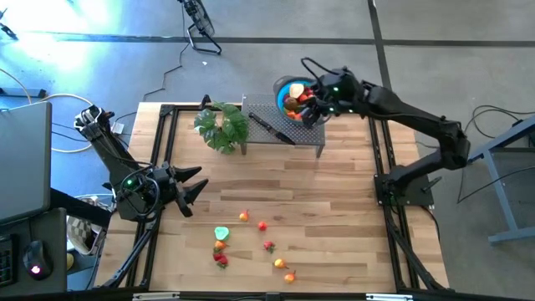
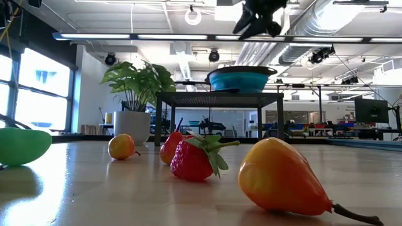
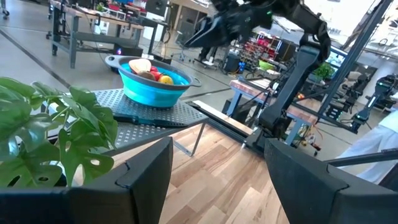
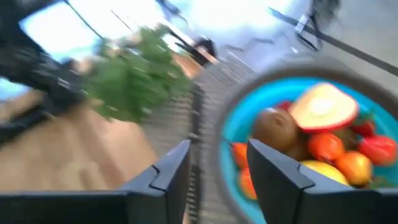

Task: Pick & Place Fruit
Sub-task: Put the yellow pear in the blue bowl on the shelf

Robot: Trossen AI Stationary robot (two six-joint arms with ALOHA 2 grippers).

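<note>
Right gripper (image 1: pixel 311 107): I had it above the blue bowl (image 1: pixel 282 87) on the metal rack (image 1: pixel 288 134) at the table's far edge. In the right wrist view both fingers stood apart with nothing between them, so I read it as released and empty.
Left gripper (image 1: pixel 194 186): I kept it parked over the near-left of the wooden table (image 1: pixel 334 217); its fingers were spread, holding nothing.
Fruit in bowl (image 4: pixel 323 134): several pieces lay piled there, among them a brown kiwi (image 4: pixel 273 127) and a cut half facing up.
Fruit on table (image 1: pixel 251 242): about seven small pieces lay scattered near the front edge, mostly apart from one another. The low view showed a strawberry (image 2: pixel 195 158) and an orange pear-shaped piece (image 2: pixel 282 179).
Handling: I judged the pieces light, rigid and smooth, likely to roll or squirt from the pads. Best hold: across the widest part, not the stems or leaves.
Open room: bare boards lay between the scattered fruit and the rack.
Edges: the potted plant (image 1: pixel 222 125) and a black-handled knife (image 1: pixel 272 128) sat beside the bowl. I judged the bowl rim and rack edge the points to clear.
</note>
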